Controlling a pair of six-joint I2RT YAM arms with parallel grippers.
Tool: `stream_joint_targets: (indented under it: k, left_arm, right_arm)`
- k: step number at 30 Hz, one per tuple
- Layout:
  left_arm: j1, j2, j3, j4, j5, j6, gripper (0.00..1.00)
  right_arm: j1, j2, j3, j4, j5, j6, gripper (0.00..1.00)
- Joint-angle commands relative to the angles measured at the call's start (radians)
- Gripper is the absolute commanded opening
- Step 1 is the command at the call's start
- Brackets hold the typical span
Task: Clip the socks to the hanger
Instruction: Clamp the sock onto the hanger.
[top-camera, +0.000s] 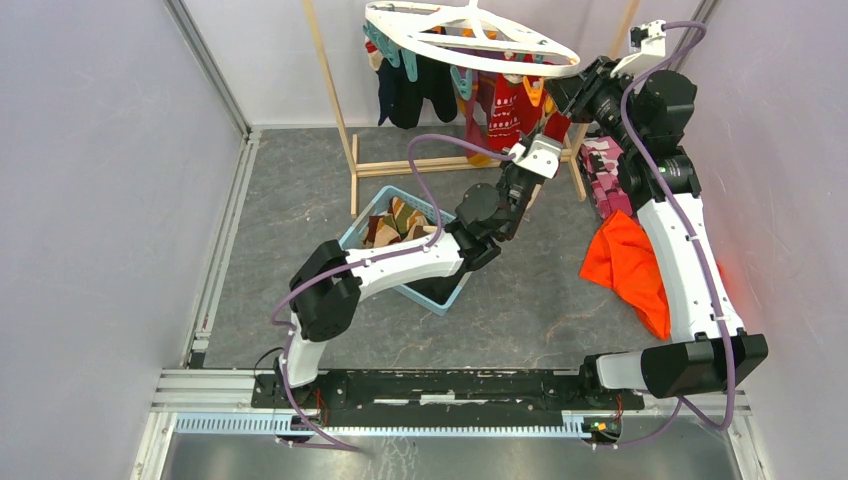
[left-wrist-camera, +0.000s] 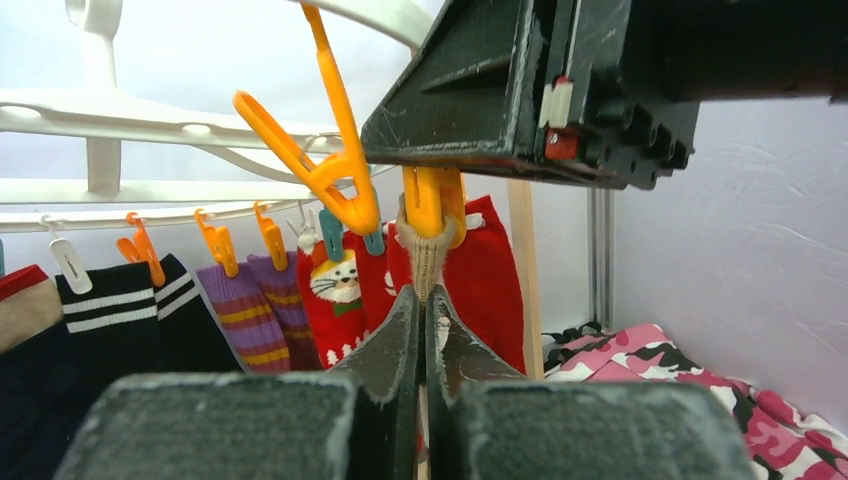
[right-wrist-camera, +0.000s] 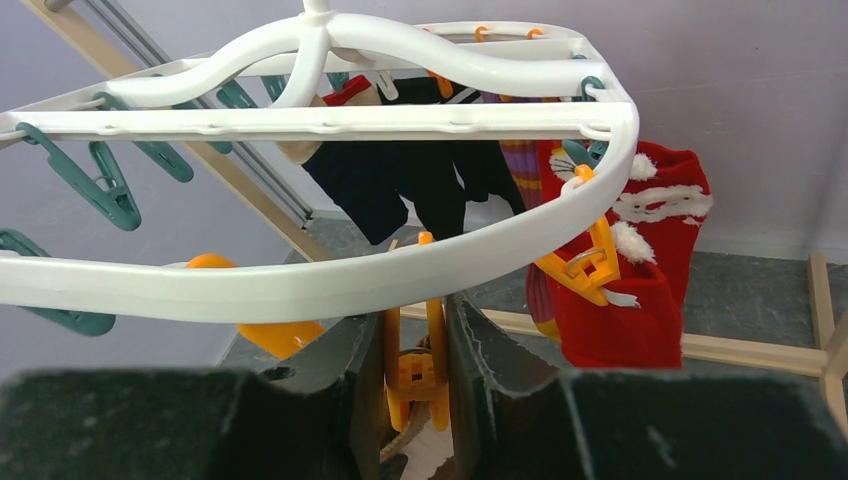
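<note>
Top view: the white hanger (top-camera: 545, 52) hangs from a wooden rack (top-camera: 335, 100) at the far side, with several socks already clipped along it. Both arms reach up to its right end. The left gripper (top-camera: 552, 125) comes from below and the right gripper (top-camera: 558, 95) from the side. A blue basket (top-camera: 452, 298) with more socks sits on the floor below.

Left wrist view: the left gripper is clenched on a beige sock (left-wrist-camera: 425, 255), holding it upright. The cuff sits in the mouth of an orange clip (left-wrist-camera: 432, 200), directly under the black body of the right gripper.

Right wrist view: the right gripper's fingers (right-wrist-camera: 365, 350) press either side of that clip's handles, just under the hanger's rim.

To do this step well, the cuff probably needs to sit deep in the clip's mouth. The right gripper should let go of the handles first, so the clip bites. Only then should the left gripper release and drop straight down, without tugging the sock.
</note>
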Motion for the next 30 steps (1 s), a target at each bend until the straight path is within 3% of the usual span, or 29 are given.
stream_joint_targets:
  k: [1, 12, 30]
  left_arm:
    - [-0.02, 0.013, 0.059, 0.025, -0.042, -0.013, 0.02]
    - [-0.039, 0.017, 0.086, -0.021, -0.068, -0.075, 0.02]
    - [-0.039, 0.014, 0.089, -0.051, -0.072, -0.108, 0.02]
  right_arm:
    - [0.007, 0.001, 0.006, -0.04, 0.048, 0.006, 0.13]
    - [0.011, -0.002, 0.001, -0.037, 0.046, 0.002, 0.16]
    - [0.011, -0.029, -0.003, -0.026, 0.042, -0.041, 0.51]
